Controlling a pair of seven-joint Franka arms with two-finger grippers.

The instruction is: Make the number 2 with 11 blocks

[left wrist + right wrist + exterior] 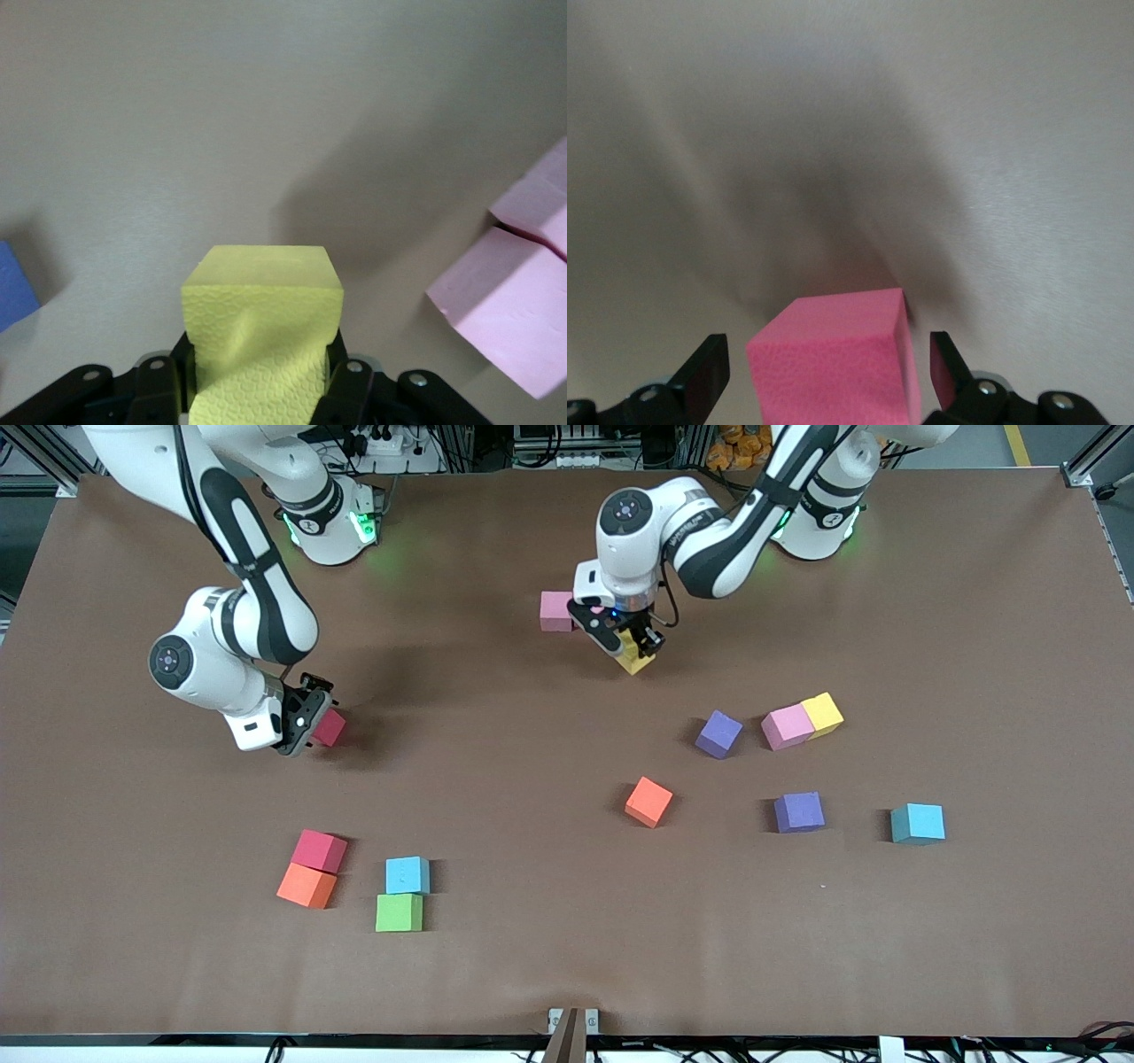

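Observation:
My left gripper (634, 652) is shut on a yellow block (636, 657), which its fingers squeeze (262, 332), low over the table. Beside it lies a pink block (556, 611); the left wrist view shows two pink blocks touching (509, 310). My right gripper (312, 724) is open around a red block (330, 728) on the table, with a gap on each side (833, 367). Loose blocks lie nearer the front camera: purple (718, 733), pink (787, 726) touching yellow (823, 714), orange (648, 802), purple (799, 812), light blue (918, 823). No number 2 is in view.
Toward the right arm's end, a red block (319, 851) touches an orange one (306, 886), and a light blue block (407, 875) touches a green one (399, 912). The brown table (532, 957) ends at a front edge with a small bracket (572, 1020).

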